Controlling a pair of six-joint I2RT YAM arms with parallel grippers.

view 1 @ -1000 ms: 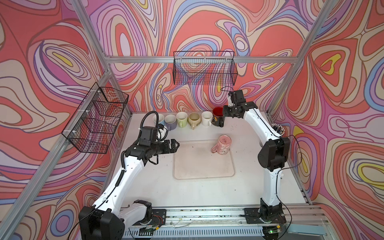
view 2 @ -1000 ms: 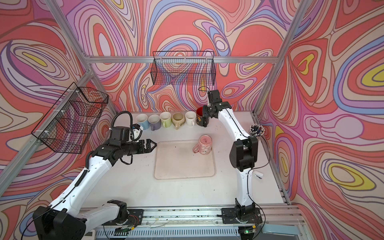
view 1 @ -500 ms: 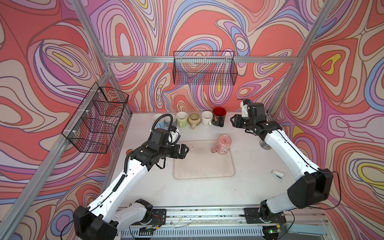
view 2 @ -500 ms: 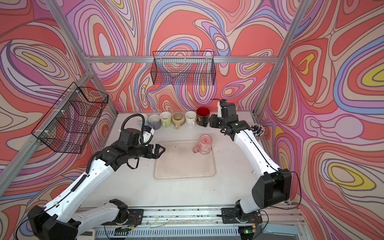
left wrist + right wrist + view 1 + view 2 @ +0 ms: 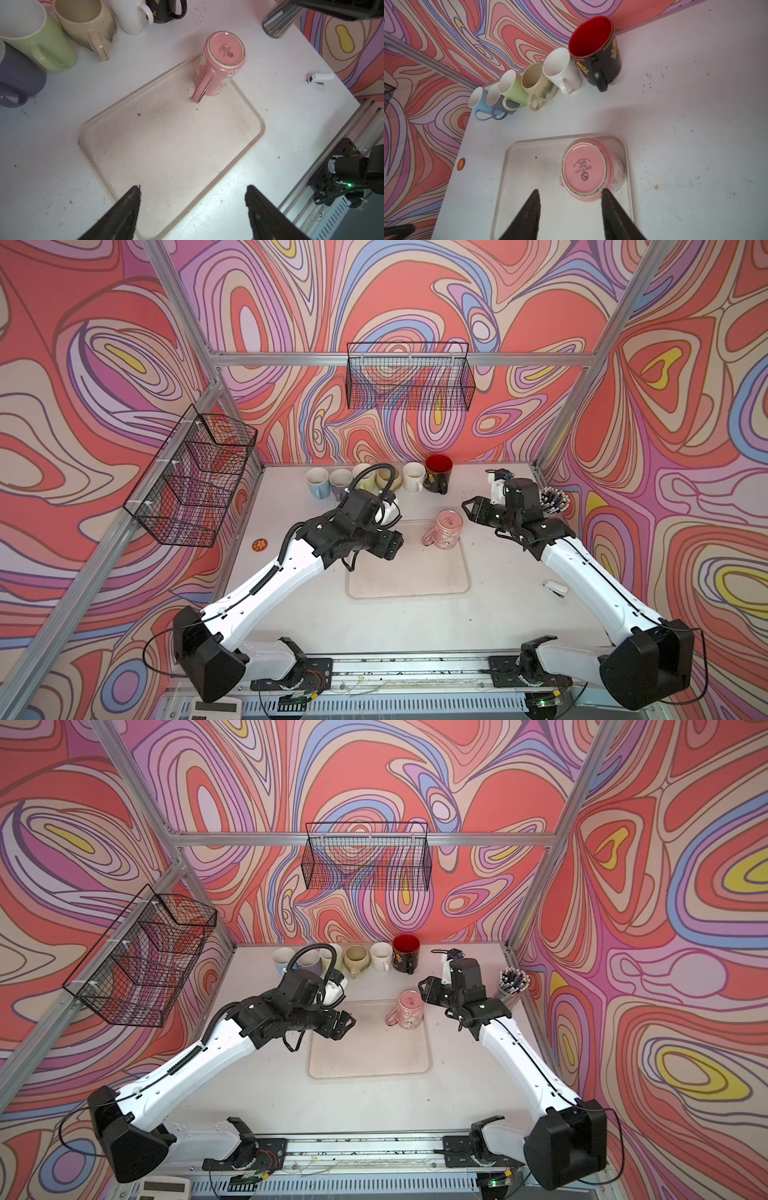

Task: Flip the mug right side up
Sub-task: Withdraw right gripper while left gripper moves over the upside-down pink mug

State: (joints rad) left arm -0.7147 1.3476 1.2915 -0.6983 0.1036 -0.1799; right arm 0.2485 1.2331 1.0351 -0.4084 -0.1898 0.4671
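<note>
Two sets of fingers face the pink mug (image 5: 444, 531), which stands mouth down and base up on the far right corner of the tray (image 5: 409, 576). Its long axis is upright and its handle (image 5: 428, 537) points leftward and a little to the front. The right fingers (image 5: 610, 207) are much the nearer. In both top views they sit just beside the upturned base, on its right. In the right wrist view the base lies just ahead of the tips, off-centre toward one finger, whose tip overlaps the base's edge; whether it touches I cannot tell. They are parted, with nothing between them. The left fingers (image 5: 128, 207) are spread wide and empty over the left part of the tray, well apart from the mug and on its handle side. The left arm looks better placed to take hold. It would likely need to centre its gap across the round body, lift clear of the tray, then roll the mug over about a level axis. The row of upright mugs (image 5: 537, 83) at the back of the surface (image 5: 498, 605) is near, so the turn wants room.
</note>
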